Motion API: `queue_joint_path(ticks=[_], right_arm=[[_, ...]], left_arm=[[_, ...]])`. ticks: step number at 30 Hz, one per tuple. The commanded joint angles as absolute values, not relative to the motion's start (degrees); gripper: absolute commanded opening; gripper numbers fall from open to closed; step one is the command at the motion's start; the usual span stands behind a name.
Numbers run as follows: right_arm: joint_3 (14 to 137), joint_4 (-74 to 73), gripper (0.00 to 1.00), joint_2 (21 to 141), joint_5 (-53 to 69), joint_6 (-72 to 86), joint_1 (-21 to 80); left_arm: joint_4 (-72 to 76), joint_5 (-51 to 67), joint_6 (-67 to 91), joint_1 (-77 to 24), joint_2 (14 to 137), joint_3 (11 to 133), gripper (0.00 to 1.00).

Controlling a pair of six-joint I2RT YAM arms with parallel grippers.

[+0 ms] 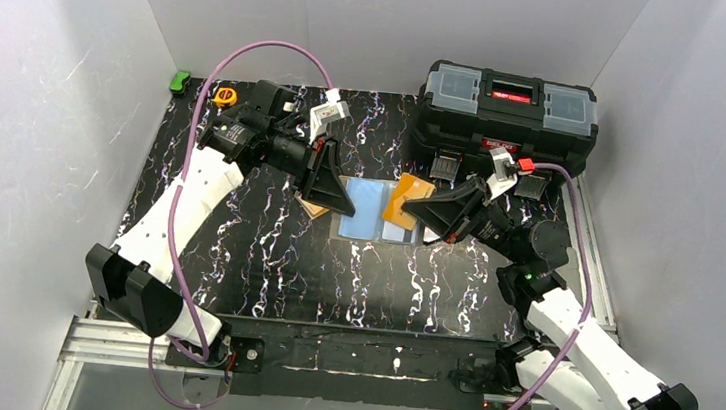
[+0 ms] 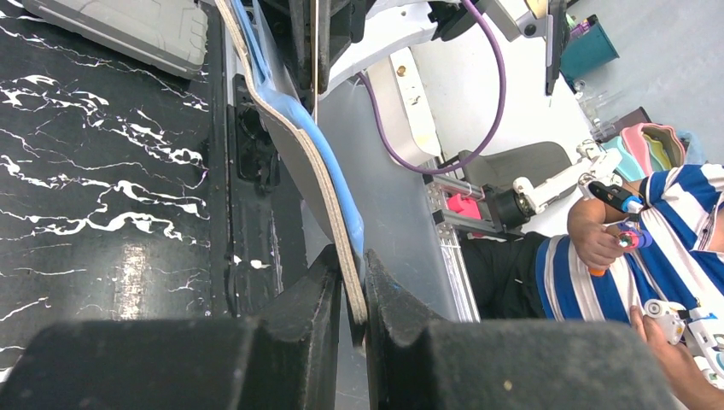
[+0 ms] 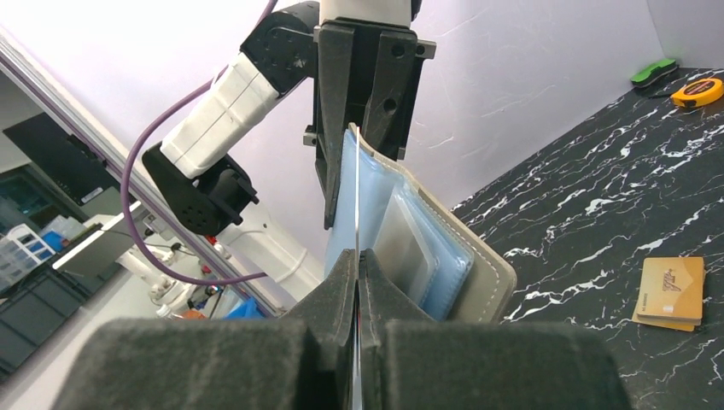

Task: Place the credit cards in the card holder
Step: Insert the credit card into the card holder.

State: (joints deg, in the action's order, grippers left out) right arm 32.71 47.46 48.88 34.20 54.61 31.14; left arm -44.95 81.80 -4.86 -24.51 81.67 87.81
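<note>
The card holder (image 1: 363, 210) is open, taupe outside with pale blue pockets inside. My left gripper (image 1: 330, 197) is shut on its left edge; in the left wrist view the flap (image 2: 299, 137) runs edge-on into the gripper (image 2: 356, 286). My right gripper (image 1: 421, 211) is shut on one orange credit card (image 1: 408, 199), at the right half of the holder. In the right wrist view this card (image 3: 356, 196) is edge-on, its far end against the holder's pockets (image 3: 427, 256), with the gripper (image 3: 357, 260) closed tight. Other gold credit cards (image 3: 672, 290) lie on the table, partly hidden under the left gripper (image 1: 313, 208) from above.
A black toolbox (image 1: 508, 114) stands at the back right, close behind the right arm. A yellow tape measure (image 1: 225, 95) and a small green object (image 1: 181, 81) lie at the back left corner. White walls enclose the black marbled table (image 1: 331, 282).
</note>
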Motion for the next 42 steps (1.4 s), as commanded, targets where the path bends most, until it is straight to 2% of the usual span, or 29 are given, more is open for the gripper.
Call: queue_joint_path(ticks=[1, 21, 42], right_arm=[[33.1, 53.8, 0.01, 50.2, 32.8, 57.3, 31.1], [33.9, 60.5, 0.01, 56.4, 33.6, 62.3, 32.4], [32.8, 55.1, 0.01, 55.8, 35.8, 59.4, 33.1]], left_arm=[[-44.0, 84.2, -4.0, -24.8, 79.3, 88.1, 0.04], [-40.2, 79.3, -2.6, -24.8, 78.3, 86.4, 0.03], [-26.7, 77.6, 8.1, -23.6, 76.1, 82.9, 0.0]])
